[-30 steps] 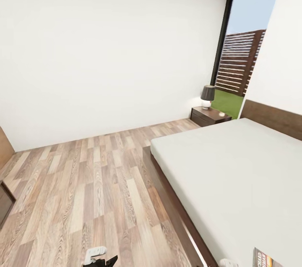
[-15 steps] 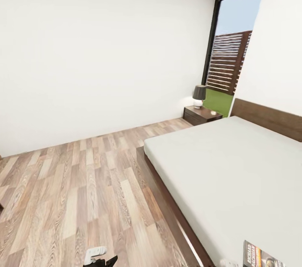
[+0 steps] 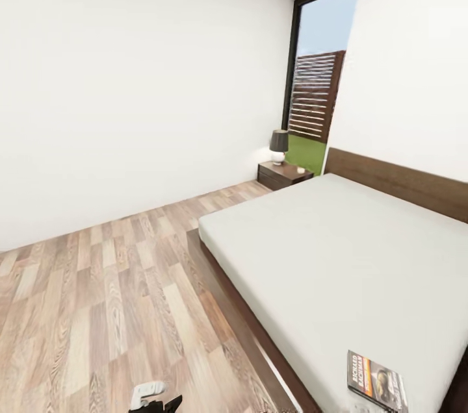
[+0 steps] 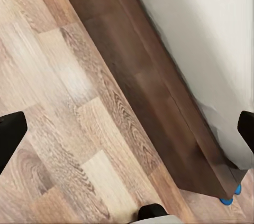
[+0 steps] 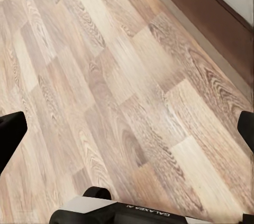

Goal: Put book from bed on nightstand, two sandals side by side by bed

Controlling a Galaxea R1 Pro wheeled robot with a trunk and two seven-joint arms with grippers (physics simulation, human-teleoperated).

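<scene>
The book (image 3: pixel 376 389), dark with an orange band, lies flat on the pale mattress near the close corner of the bed (image 3: pixel 338 250). The nightstand (image 3: pixel 284 174) stands far off beside the headboard, by the window. My left gripper (image 4: pixel 127 134) hangs open over the floor beside the bed's dark frame (image 4: pixel 159 92), with nothing between its fingers. In that view a sliver of bright blue, a sandal (image 4: pixel 230 198), peeks out at the frame's corner. My right gripper (image 5: pixel 127 131) is open and empty over bare wooden floor, with the bed frame (image 5: pixel 211 12) off to one side.
A dark-shaded lamp (image 3: pixel 279 145) sits on the nightstand. A tall window (image 3: pixel 318 69) is behind it. The white wall (image 3: pixel 130 75) runs along the far side of a wide stretch of wooden floor (image 3: pixel 97 296). A bit of my own arm (image 3: pixel 155 398) shows at the head view's lower edge.
The head camera has swung right, so the bed, nightstand and window have slid left in the picture. The book now shows in full. Nothing in the room itself has moved.
</scene>
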